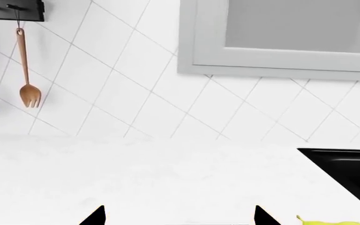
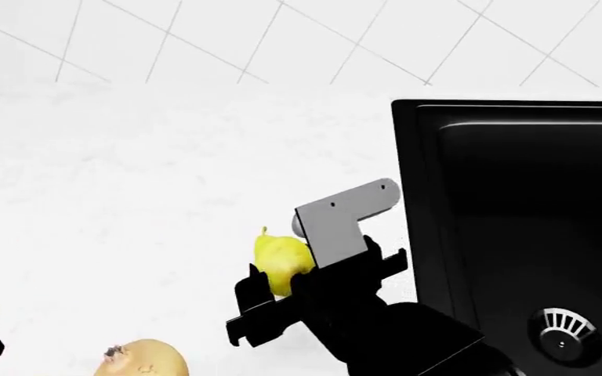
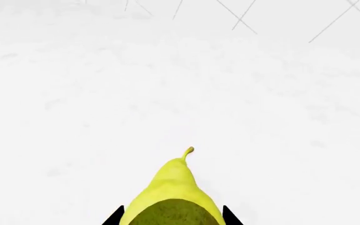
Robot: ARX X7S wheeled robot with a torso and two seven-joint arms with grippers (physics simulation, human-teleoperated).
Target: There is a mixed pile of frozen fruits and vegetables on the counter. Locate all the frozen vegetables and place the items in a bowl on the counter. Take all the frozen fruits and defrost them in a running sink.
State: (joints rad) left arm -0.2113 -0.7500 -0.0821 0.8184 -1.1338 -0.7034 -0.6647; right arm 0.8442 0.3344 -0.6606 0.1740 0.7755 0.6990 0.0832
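Observation:
The frozen fruit, a yellow-green pear (image 3: 170,197), sits stem-outward between my right gripper's (image 3: 172,216) fingertips, which press against its sides; the gripper is shut on it. From the head view the pear (image 2: 277,257) is over the white counter (image 2: 154,180), just left of the black sink (image 2: 520,219). My left gripper (image 1: 180,216) is open above bare counter with nothing between its fingers. The pear's tip (image 1: 330,221) shows beside it. A rounded yellow-tan item (image 2: 146,359) from the mixed pile lies near the front edge. The bowl is out of view.
A silver drain strainer (image 2: 563,327) lies in the sink basin. A corner of the sink (image 1: 348,173) is visible in the left wrist view. Wooden utensils (image 1: 28,93) hang from a black rail on the tiled wall, with a grey window frame (image 1: 280,65) beside them.

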